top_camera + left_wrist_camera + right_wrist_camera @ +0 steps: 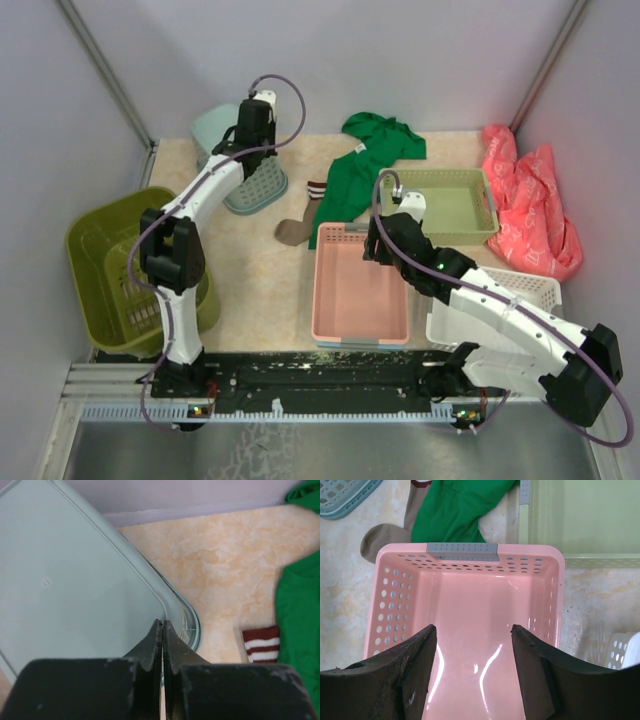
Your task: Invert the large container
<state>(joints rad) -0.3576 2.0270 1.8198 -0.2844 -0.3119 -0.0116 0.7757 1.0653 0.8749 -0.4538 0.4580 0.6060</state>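
The left arm [175,255] covers the right wall of the large container [85,265] in the top view. From the right wrist, the pink tray [485,605] loses its near end behind the right claw [472,630] (and past the bottom edge).

No text, label or number seems readable on anything here.

Pink tray [360,295] sits centre frame, green shirt [355,180] crumpled above it, striped sock [296,230] alongside; upper right, what looks like a red plastic bag [530,205].
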